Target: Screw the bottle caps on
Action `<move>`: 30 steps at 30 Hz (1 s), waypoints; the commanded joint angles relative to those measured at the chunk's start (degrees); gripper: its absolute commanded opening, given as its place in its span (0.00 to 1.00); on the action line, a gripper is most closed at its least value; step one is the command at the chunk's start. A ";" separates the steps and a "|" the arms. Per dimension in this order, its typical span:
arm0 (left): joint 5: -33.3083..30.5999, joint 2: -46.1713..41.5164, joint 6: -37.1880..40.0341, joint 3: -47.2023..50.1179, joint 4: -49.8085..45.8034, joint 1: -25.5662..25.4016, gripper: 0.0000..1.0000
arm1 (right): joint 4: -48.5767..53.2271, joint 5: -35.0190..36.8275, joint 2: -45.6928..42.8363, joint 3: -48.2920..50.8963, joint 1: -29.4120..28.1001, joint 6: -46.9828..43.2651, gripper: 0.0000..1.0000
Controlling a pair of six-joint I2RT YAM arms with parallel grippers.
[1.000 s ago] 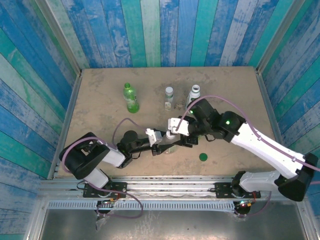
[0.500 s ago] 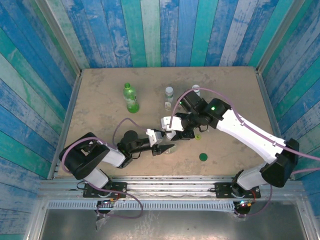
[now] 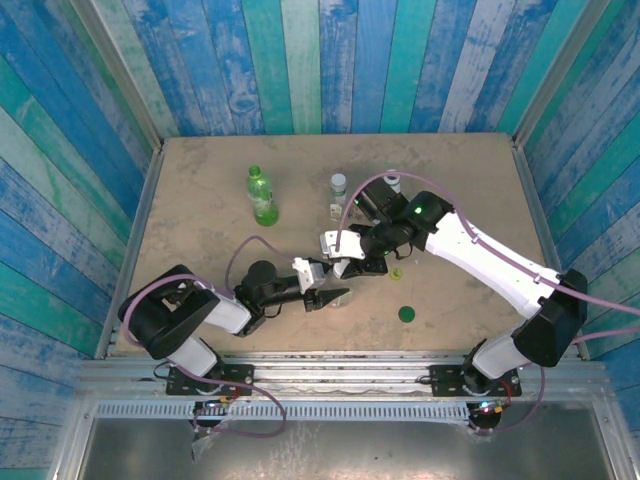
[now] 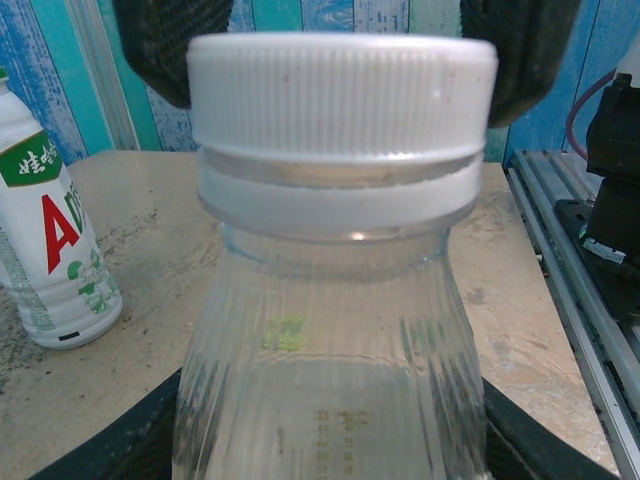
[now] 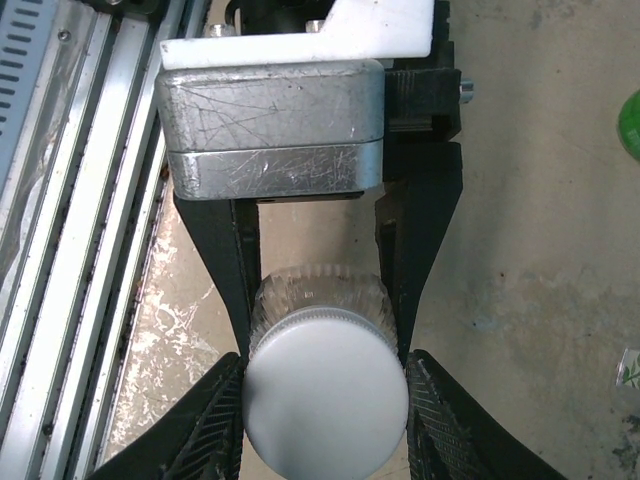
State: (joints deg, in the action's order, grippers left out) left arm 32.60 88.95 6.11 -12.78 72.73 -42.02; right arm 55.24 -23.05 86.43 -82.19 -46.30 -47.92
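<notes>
My left gripper (image 3: 335, 297) is shut on the short clear bottle (image 4: 330, 370) and holds it upright near the table's front. A white bottle cap (image 5: 325, 410) sits on its neck. My right gripper (image 5: 325, 390) reaches down from above, and its ribbed pads (image 5: 215, 420) touch the cap on both sides. In the left wrist view the cap (image 4: 340, 95) has the right fingers (image 4: 150, 50) behind it. At the back stand the green bottle (image 3: 263, 195), the tall clear bottle (image 3: 339, 190) and the white bottle (image 3: 390, 182), which the right arm partly hides. The white bottle also stands at the left of the left wrist view (image 4: 50, 240).
A dark green cap (image 3: 407, 314) lies loose on the table to the right of the held bottle. A yellow-green cap (image 3: 397, 272) lies just behind it, under the right arm. Metal rails (image 5: 70, 200) run along the near edge. Blue plank walls enclose the table.
The right arm has swung toward the back and left while its gripper stayed over the held bottle. Its fingers have closed in onto the white cap. The left arm has not moved.
</notes>
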 commanded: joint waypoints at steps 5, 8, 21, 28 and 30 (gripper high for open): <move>-12.03 -2.48 -0.35 -6.68 -9.14 -0.17 0.54 | -11.06 13.17 -2.21 4.95 -0.25 33.75 0.27; -13.66 -2.12 0.76 -9.14 -11.17 -0.17 0.54 | -13.60 22.62 -3.56 6.73 -2.95 51.05 0.17; -9.62 -2.63 1.33 -7.06 -10.76 -0.17 0.54 | -14.92 27.36 -10.07 7.60 -8.33 50.18 0.56; -1.60 -3.88 4.43 -6.01 -11.09 -0.17 0.55 | -15.71 11.57 -18.06 12.79 -6.54 20.00 0.81; -0.65 -3.81 4.78 -5.91 -10.66 -0.17 0.55 | -15.17 9.73 -18.66 12.62 -5.34 14.82 0.83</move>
State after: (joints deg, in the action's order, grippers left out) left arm 27.99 87.88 9.04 -19.22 61.45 -42.17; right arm 39.83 -6.02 68.34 -70.57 -52.97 -18.15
